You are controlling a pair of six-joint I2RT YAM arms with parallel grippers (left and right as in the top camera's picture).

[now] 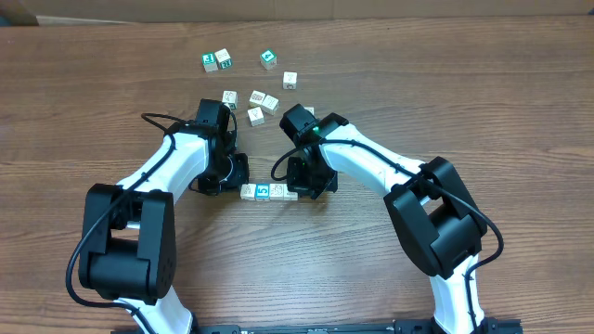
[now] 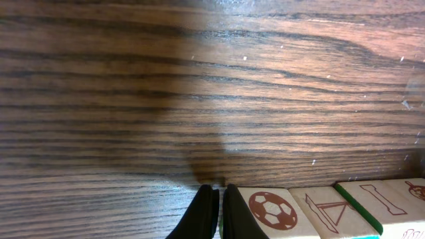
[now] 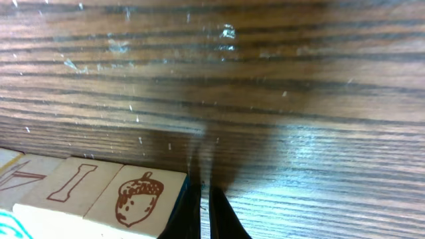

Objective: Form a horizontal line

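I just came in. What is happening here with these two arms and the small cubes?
The robot is forming a line. A row of four cubes lies on the table. The left pincer, shut, stands at the row's left end, right beside the ball cube. The right pincer, also shut, stands at the right end, beside the acorn cube. Neither holds anything. Some loose cubes lie scattered farther back.

You can see long grain lines on the dark brown wooden counter [image 2: 199, 79], with a soft shine and little white scuffs. The row of small pale wooden cubes [image 3: 86, 189] looks smooth and matt, with brown-red printed drawings. The black left gripper [image 2: 218, 190] and black right gripper [image 3: 201, 194] look like smooth, dull plastic.
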